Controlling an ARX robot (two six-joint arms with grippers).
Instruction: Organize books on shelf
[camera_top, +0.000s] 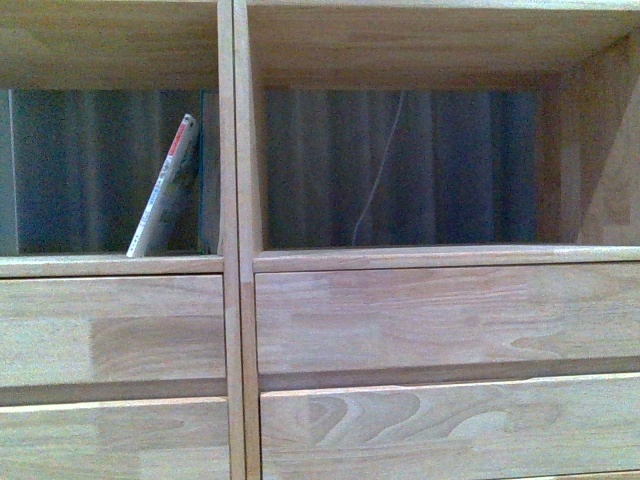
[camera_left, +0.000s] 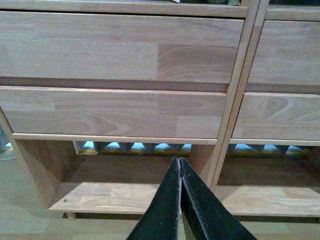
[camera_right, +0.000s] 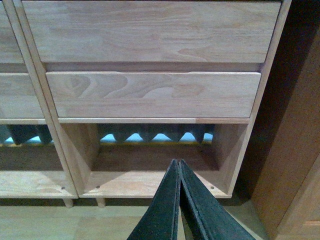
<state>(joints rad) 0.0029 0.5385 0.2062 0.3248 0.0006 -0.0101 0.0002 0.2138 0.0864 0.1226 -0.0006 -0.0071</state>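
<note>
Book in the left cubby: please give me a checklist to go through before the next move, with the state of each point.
1. Book inside the shelf: ok, it stands in the left cubby above the drawers.
2. Book upright: not ok, it leans, top toward the divider.
3. Right cubby free of books: ok, none visible.
4. Left claw empty: ok, shut with nothing between the fingers.
5. Right claw empty: ok, shut, nothing held.
6. Claws near the book: not ok, both wrist views show the low cubbies under the drawers.
</note>
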